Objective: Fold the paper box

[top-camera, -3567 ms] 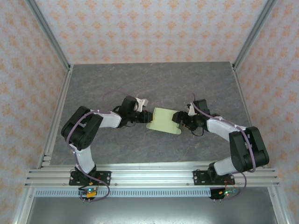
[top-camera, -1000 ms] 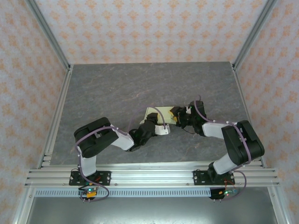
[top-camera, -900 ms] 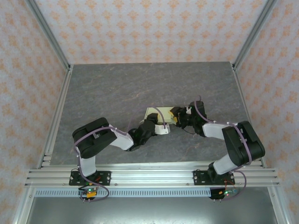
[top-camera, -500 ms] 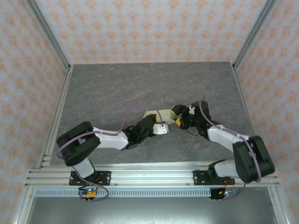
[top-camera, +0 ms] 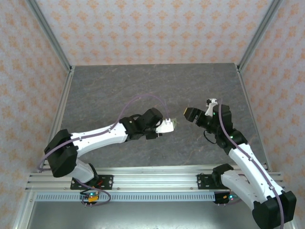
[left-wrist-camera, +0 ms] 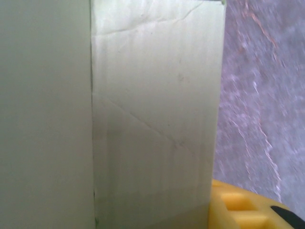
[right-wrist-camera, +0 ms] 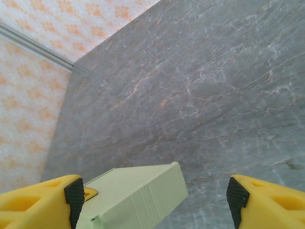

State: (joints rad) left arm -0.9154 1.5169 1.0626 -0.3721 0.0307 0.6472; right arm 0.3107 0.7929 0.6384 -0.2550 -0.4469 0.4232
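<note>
The paper box (right-wrist-camera: 138,198) is pale green card folded into a small squarish block, low and left in the right wrist view. In the left wrist view the paper box (left-wrist-camera: 152,109) is pressed close to the lens, with one yellow finger (left-wrist-camera: 238,207) against its right edge. From above, my left gripper (top-camera: 170,126) is shut on it at table centre, and only a sliver of the paper box (top-camera: 173,125) peeks out. My right gripper (top-camera: 190,114) hangs open just right of it and apart from it. Its yellow fingers (right-wrist-camera: 47,200) stand wide around nothing.
The grey marbled tabletop (top-camera: 143,90) stretches bare behind and beside the arms. Patterned walls and slanted metal posts (top-camera: 47,36) close the left, back and right sides. An aluminium rail (top-camera: 152,179) runs along the near edge.
My right gripper has drawn back to the right and upward. My left arm has stretched out and keeps its hold on the box.
</note>
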